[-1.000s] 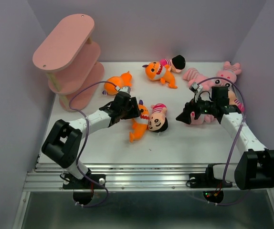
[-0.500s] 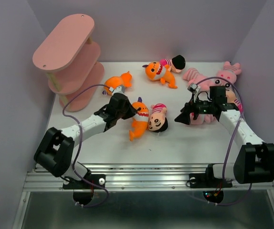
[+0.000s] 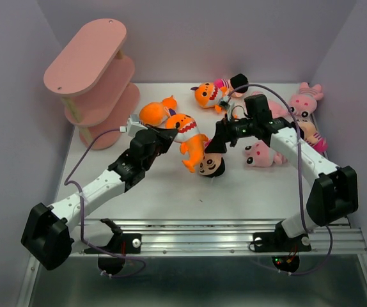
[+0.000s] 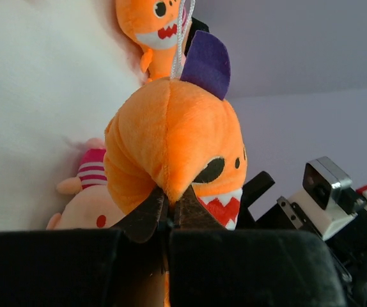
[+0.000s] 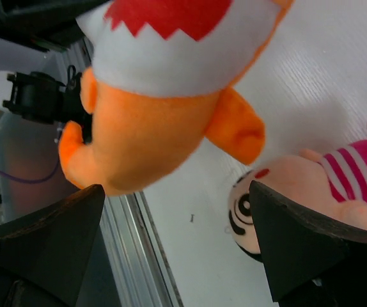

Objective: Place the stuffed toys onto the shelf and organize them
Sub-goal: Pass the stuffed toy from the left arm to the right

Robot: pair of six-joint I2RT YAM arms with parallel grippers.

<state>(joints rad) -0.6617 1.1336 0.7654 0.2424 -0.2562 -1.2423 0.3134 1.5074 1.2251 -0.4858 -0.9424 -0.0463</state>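
My left gripper (image 3: pixel 168 135) is shut on a fold of an orange toothy shark toy (image 3: pixel 187 131), which hangs lifted off the table; in the left wrist view the jaws (image 4: pixel 169 208) pinch its orange plush (image 4: pixel 171 141). My right gripper (image 3: pixel 218 142) stands open just right of that shark, above a black-haired doll (image 3: pixel 210 165) lying on the table. In the right wrist view the shark (image 5: pixel 158 109) and the doll (image 5: pixel 298 198) show between the wide fingers (image 5: pixel 49 236). The pink three-tier shelf (image 3: pixel 91 70) stands at the far left with no toy showing on it.
Another orange shark (image 3: pixel 153 114) lies near the shelf's foot. A third shark (image 3: pixel 209 94) and a doll (image 3: pixel 233 83) lie at the back. Pink striped animals (image 3: pixel 304 99) (image 3: pixel 260 153) and a further doll (image 3: pixel 311 134) lie at the right, under the right arm.
The left gripper closed on the orange shark and raised it up and away from the doll. The right arm swung left from the pink toys to a spot above the doll.
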